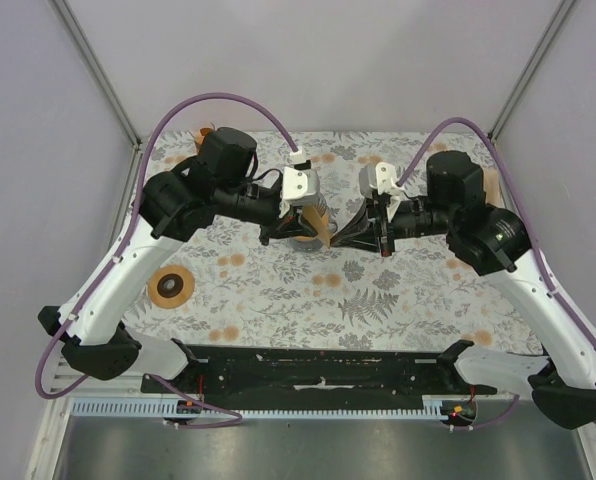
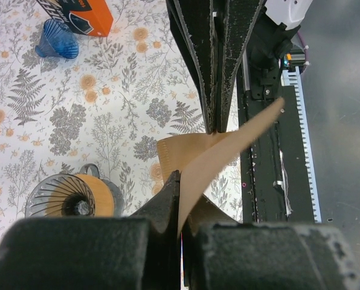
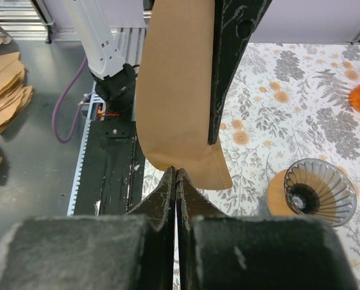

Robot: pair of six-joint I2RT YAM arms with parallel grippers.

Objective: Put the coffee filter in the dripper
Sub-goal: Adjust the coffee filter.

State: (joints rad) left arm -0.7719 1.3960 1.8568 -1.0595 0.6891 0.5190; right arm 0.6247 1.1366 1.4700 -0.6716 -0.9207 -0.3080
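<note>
Mid-frame in the overhead view, the left gripper (image 2: pixel 179 181) and right gripper (image 3: pixel 176 174) each pinch shut on an edge of the coffee filter (image 3: pixel 174 90), held aloft. Its thin, flat brown paper probably needs spreading into a cone, then lowering into the ribbed, clear dripper (image 3: pixel 321 192) beneath the left gripper.

The right gripper (image 3: pixel 176 174) had its jaws pressed together, their tips meeting the lower edge of the brown coffee filter (image 3: pixel 174 90), which hung upright at centre. The left gripper (image 3: pixel 215 136) reached down from above, one black finger lying across the filter's right side. The clear ribbed dripper (image 3: pixel 321 192) stood on the flowered table (image 3: pixel 301 78) to the lower right, apart from the filter. A stack of spare filters (image 3: pixel 5 84) lay far left.
</note>
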